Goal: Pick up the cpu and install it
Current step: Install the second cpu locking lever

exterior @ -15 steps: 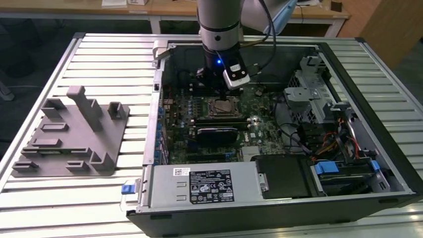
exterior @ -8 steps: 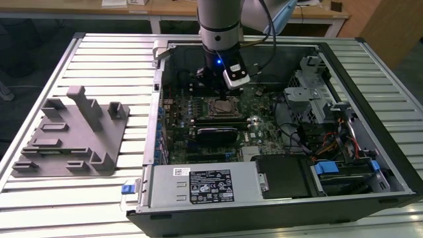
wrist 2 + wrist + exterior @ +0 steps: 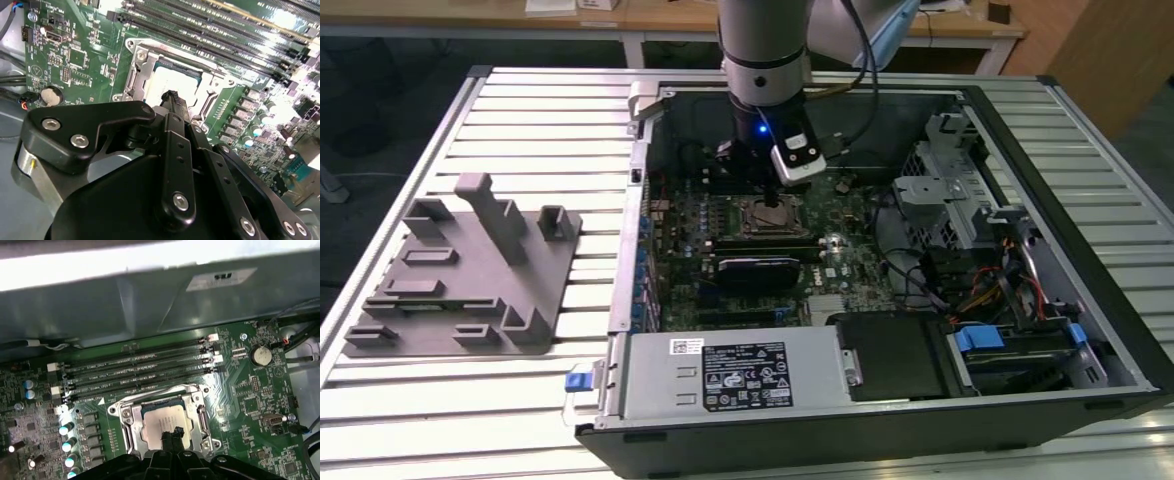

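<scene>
The cpu (image 3: 154, 421), a pale silvery square chip, lies flat inside the silvery metal-framed socket (image 3: 126, 424) on the green motherboard. In the second wrist view the cpu (image 3: 167, 80) sits within the socket frame (image 3: 134, 67) too. My gripper (image 3: 172, 433) hangs right over the chip's middle, its two black fingertips pressed together with nothing between them. Whether the tips touch the chip's top I cannot tell. In the exterior view the gripper (image 3: 771, 200) reaches down into the open computer case above the socket (image 3: 767, 215).
Memory slots (image 3: 135, 372) run beside the socket, and the case wall (image 3: 150, 305) rises behind them. A grey plastic block with upright posts (image 3: 467, 270) sits on the slatted table at the exterior view's left. The power supply (image 3: 727, 370), drive cage (image 3: 961, 200) and cables (image 3: 987, 290) crowd the case.
</scene>
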`<act>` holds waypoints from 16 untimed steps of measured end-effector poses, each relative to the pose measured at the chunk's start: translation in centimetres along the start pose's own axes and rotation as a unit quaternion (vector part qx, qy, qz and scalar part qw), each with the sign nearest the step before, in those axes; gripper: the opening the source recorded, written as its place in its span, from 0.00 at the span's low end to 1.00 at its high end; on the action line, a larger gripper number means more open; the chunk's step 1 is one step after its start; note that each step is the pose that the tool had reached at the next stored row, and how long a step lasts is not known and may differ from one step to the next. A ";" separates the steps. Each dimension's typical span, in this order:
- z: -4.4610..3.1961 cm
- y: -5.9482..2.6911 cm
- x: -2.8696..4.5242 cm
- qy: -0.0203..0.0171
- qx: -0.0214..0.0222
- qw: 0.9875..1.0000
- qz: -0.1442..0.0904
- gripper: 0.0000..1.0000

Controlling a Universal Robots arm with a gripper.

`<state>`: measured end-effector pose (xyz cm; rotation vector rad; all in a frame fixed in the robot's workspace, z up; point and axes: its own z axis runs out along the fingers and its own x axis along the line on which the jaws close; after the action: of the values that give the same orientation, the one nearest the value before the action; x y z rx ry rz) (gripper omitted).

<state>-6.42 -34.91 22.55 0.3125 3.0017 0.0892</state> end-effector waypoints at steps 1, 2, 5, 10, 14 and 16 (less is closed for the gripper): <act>0.00 -0.08 -0.02 0.000 0.000 1.000 0.000 0.11; -0.01 -0.16 -0.03 0.000 0.000 1.000 0.000 0.11; -0.02 -0.33 -0.07 0.000 0.000 1.000 0.000 0.11; -0.32 -0.38 -0.17 0.000 0.000 1.000 0.000 0.11; -0.52 -0.53 -0.32 0.000 0.000 1.000 0.000 0.11; -0.53 -0.70 -0.40 0.000 0.000 1.000 0.000 0.11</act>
<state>-6.24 -35.70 23.07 0.3127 3.0019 0.0892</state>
